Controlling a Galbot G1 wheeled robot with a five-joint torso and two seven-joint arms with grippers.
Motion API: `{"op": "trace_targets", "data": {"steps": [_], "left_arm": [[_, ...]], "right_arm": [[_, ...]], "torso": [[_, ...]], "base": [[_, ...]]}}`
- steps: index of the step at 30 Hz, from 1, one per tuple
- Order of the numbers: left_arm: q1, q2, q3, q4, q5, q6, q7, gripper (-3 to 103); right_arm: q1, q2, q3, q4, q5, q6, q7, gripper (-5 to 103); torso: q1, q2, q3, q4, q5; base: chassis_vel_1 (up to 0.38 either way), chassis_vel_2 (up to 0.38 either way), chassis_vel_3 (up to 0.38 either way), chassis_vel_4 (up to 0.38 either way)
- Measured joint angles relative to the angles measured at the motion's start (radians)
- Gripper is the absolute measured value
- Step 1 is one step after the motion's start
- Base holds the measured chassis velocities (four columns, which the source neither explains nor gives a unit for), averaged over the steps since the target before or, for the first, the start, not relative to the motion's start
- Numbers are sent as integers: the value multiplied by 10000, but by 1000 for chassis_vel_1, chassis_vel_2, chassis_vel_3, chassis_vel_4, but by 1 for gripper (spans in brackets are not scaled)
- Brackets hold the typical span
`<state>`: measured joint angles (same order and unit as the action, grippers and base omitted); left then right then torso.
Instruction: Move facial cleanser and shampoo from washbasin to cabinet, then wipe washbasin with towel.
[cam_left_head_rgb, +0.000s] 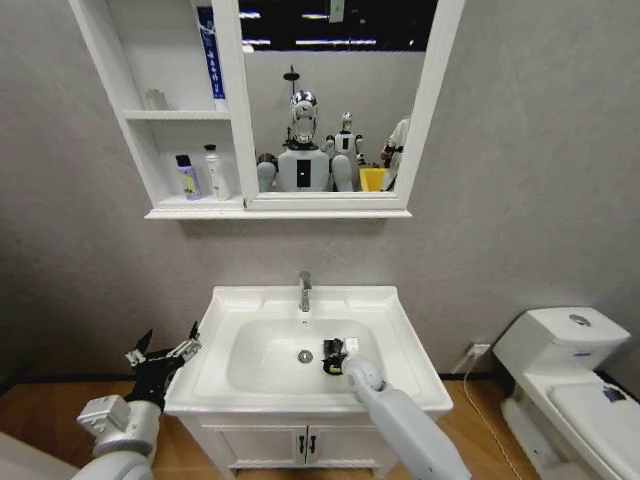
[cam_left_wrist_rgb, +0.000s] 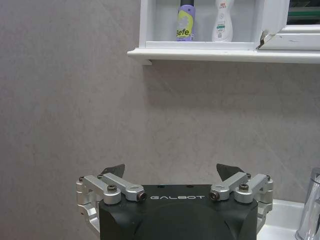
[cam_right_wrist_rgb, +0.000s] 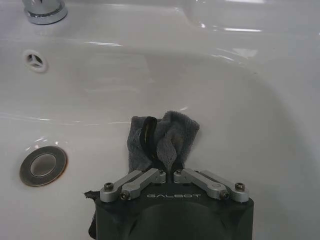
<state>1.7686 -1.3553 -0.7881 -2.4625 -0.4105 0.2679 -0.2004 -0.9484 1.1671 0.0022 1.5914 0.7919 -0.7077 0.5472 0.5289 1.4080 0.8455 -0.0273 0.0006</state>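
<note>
A dark grey terry towel (cam_right_wrist_rgb: 162, 137) is pinched by the "GALBOT"-marked right gripper (cam_right_wrist_rgb: 170, 172) inside the white ceramic washbasin (cam_right_wrist_rgb: 250, 125); the left gripper (cam_left_wrist_rgb: 172, 175) is held wide apart beside it.

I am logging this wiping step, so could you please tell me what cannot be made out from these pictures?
- Head view: the towel is mostly hidden behind the right gripper.
- Right wrist view: whether the towel presses on the washbasin cannot be told, since the gripper body covers its lower part.
- Head view: the labels of the two bottles in the cabinet are too small.
- Left wrist view: both bottle tops are cut off by the edge.
</note>
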Motion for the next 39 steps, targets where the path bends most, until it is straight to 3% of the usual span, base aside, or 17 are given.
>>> {"op": "trace_targets", "data": {"steps": [6, 14, 18, 26, 31, 34, 36, 37, 38, 39], "left_arm": [[0, 0, 0, 1, 0, 1, 0, 100], [0, 0, 0, 0, 0, 1, 0, 100], [0, 0, 0, 0, 0, 1, 0, 100], [0, 0, 0, 0, 0, 1, 0, 100], [0, 0, 0, 0, 0, 1, 0, 100], [0, 0, 0, 0, 0, 1, 0, 100], [0, 0, 0, 1, 0, 1, 0, 100], [0, 0, 0, 0, 0, 1, 0, 100], [0, 0, 0, 0, 0, 1, 0, 100], [-1, 0, 0, 0, 0, 1, 0, 100]], "right_arm": [[-161, -935, 300, 822, -114, -57, 62, 2], [-129, -1415, 798, 1686, -2225, 761, -713, 2], [-15, -1582, 1306, 1946, -2668, 1110, -1149, 2], [539, -1794, 2350, 580, -2363, 2189, -2634, 2], [749, -1829, 2412, -261, -2036, 2455, -3192, -1], [780, -1661, 2262, -675, -1899, 2545, -3445, 14], [780, -1622, 2233, -713, -1905, 2566, -3465, 14], [832, -1449, 2124, -929, -1957, 2647, -3555, 25], [899, -1355, 2083, -1065, -1993, 2694, -3588, 25], [1017, -1227, 2051, -1263, -2111, 2760, -3593, 35]], "torso": [[0, -1, 1, -3, -1], [1, -3, 3, -12, -6], [1, -3, 2, -5, -6], [2, -3, 2, -4, -3], [3, -3, 2, -3, -2], [3, -3, 2, -4, -2], [3, -3, 2, -4, -2], [2, -3, 1, -3, -4], [3, -3, 1, -4, -3], [3, -3, 1, -2, -3]], "base": [[0, 0, 0, 0], [0, 0, 0, 0], [0, 0, 0, 0], [0, 0, 0, 0], [0, 0, 0, 0], [0, 0, 0, 0], [0, 0, 0, 0], [0, 0, 0, 0], [0, 0, 0, 0], [0, 0, 0, 0]]}}
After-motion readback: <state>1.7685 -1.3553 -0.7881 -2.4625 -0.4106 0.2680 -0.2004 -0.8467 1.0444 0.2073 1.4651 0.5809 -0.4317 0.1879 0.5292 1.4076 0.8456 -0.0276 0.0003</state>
